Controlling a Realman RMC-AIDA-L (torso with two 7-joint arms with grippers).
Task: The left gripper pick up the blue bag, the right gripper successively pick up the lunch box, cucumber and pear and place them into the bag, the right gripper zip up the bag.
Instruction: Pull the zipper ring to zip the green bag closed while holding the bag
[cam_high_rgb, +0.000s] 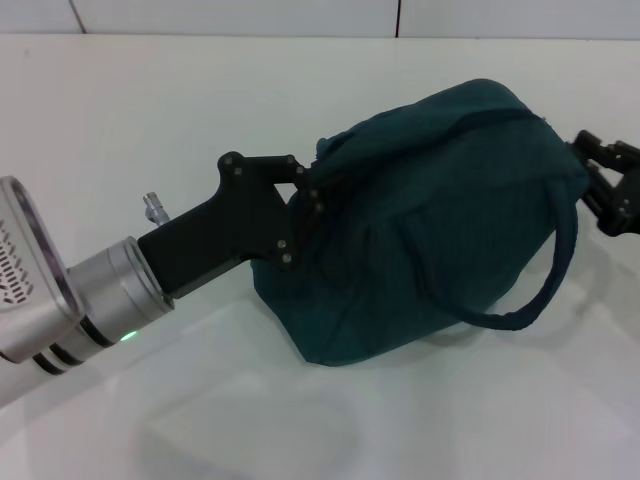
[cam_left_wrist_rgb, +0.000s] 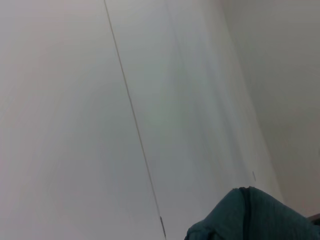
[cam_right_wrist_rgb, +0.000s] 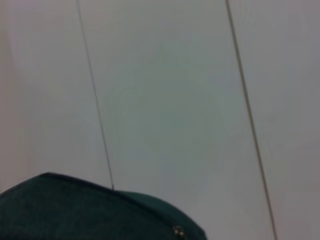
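Observation:
The blue bag (cam_high_rgb: 440, 220) bulges in the middle of the head view, and its top seam looks closed. One loop handle (cam_high_rgb: 540, 290) hangs down its front. My left gripper (cam_high_rgb: 312, 192) reaches in from the left and is shut on the fabric at the bag's left end. My right gripper (cam_high_rgb: 592, 172) sits against the bag's right end, at the edge of the picture. A corner of the blue bag (cam_left_wrist_rgb: 255, 217) shows in the left wrist view. The right wrist view shows the blue bag (cam_right_wrist_rgb: 75, 210) and a small metal stud (cam_right_wrist_rgb: 177, 231). The lunch box, cucumber and pear are out of view.
The white table (cam_high_rgb: 150, 120) stretches around the bag, with a pale wall of panels (cam_high_rgb: 240, 15) behind it. Both wrist views show mostly white wall or ceiling with thin seams.

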